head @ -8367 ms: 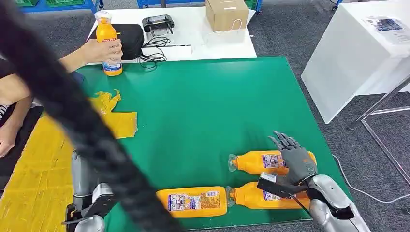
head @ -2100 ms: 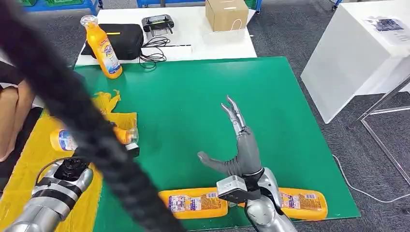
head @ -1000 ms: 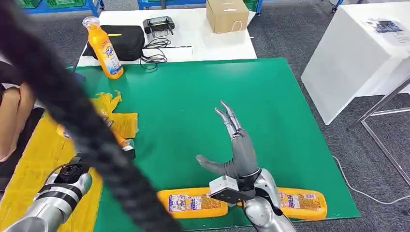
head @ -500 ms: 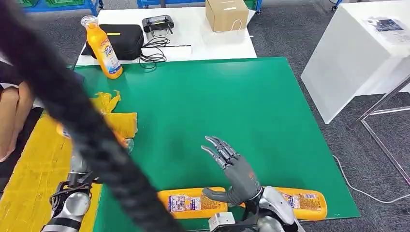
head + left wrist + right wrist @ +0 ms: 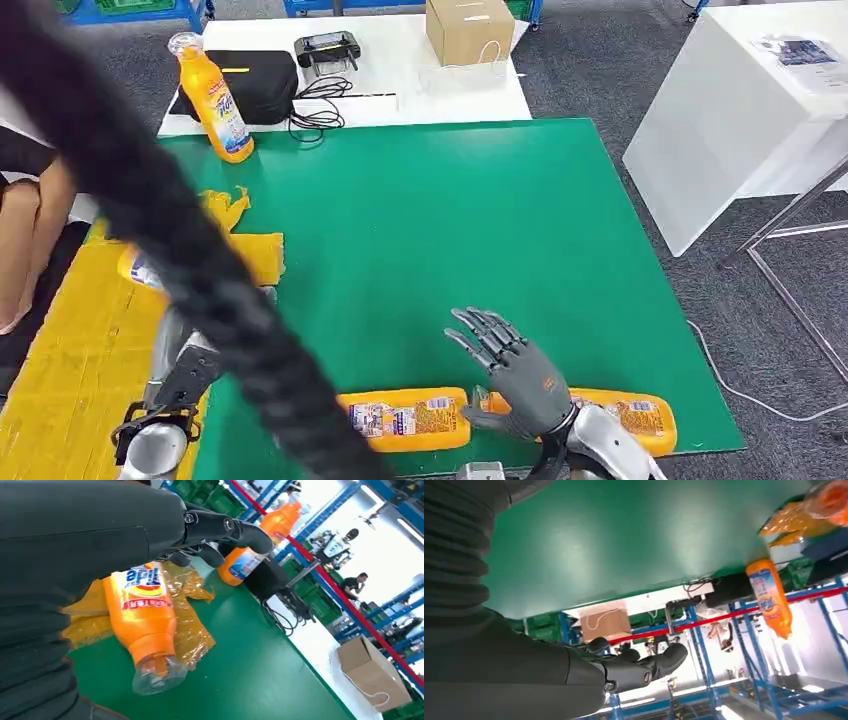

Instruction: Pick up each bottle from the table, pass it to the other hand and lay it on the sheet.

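— Where are the bottles, taking the green surface [image 5: 420, 220] as the mark?

— Two lie end to end at its near edge [image 5: 405, 418] [image 5: 630, 418]. One stands at its far left corner [image 5: 214, 92]. One lies on the yellow sheet [image 5: 70, 340] at its left edge [image 5: 145, 622].

— Your hands?

— My right robot hand [image 5: 515, 370] hovers over the near pair, fingers spread, holding nothing. My left robot hand [image 5: 90, 540] is empty, fingers apart above the sheet's bottle; the left wrist view shows that, while the head view has a dark cable [image 5: 180, 270] across it.
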